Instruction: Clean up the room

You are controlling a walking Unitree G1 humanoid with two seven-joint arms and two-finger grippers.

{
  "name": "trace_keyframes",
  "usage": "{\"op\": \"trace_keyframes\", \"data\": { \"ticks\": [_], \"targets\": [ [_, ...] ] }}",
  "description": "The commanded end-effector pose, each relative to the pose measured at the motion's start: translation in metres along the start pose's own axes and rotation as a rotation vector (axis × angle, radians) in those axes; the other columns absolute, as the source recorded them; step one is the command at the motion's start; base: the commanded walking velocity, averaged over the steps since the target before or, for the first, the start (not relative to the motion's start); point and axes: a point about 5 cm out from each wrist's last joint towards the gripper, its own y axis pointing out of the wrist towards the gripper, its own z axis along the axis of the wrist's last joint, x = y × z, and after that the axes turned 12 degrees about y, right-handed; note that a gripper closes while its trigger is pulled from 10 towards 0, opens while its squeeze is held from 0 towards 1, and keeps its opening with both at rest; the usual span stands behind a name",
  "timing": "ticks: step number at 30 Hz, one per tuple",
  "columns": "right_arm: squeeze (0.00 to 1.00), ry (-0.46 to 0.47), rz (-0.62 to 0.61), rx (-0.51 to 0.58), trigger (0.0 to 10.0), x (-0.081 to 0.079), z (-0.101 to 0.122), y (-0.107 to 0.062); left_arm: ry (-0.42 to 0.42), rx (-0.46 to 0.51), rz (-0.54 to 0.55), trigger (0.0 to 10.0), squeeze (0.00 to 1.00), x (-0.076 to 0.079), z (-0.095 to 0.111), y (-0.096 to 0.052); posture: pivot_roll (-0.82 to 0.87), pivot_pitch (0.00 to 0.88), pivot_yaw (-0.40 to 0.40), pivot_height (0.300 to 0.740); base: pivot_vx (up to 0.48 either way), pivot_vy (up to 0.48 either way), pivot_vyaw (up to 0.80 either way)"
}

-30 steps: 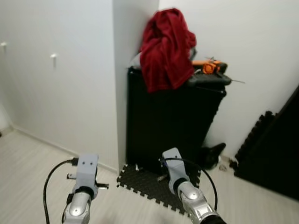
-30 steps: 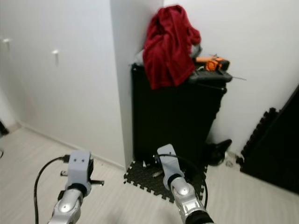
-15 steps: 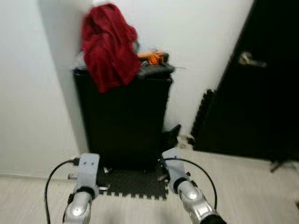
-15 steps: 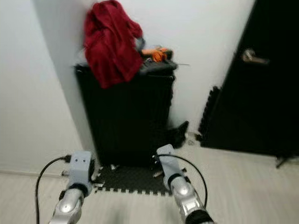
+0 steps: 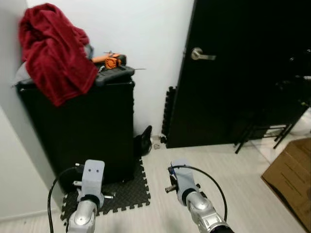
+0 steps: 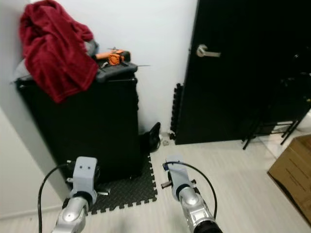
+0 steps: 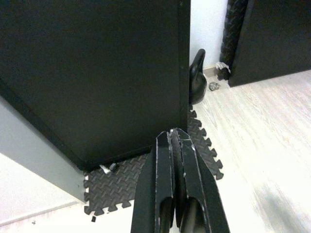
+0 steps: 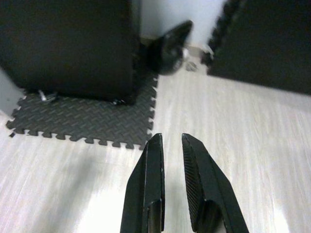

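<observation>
Two grippers: held well above floor, both empty.
Left gripper (image 7: 175,141): fingers pressed together.
Right gripper (image 8: 171,145): fingers slightly parted.
Red cloth (image 5: 53,53): draped over black cabinet (image 5: 92,131).

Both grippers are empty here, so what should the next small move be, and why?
Probably keep turning right, away from the black cabinet and toward the door and cardboard box: the view has been swinging that way, and the left gripper and right gripper hang well above the floor.
</observation>
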Motion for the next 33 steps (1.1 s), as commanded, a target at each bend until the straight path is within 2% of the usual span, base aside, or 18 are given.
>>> {"op": "trace_keyframes", "data": {
  "ticks": [1,33],
  "targets": [
    [0.00,0.004,-0.013,-0.010,10.0,0.0033,-0.0010,-0.0006,0.011,-0.011,-0.012,10.0,0.00,0.0019,-0.0022,-0.0013,0.05,0.007,-0.030,0.740,0.000,0.000,-0.80],
    [0.00,-0.006,-0.001,-0.036,10.0,-0.0001,-0.0046,-0.0007,0.021,-0.015,-0.019,10.0,0.00,-0.0012,-0.0038,-0.0023,0.06,0.000,-0.033,0.740,0.000,0.000,-0.80]
  ]
}}
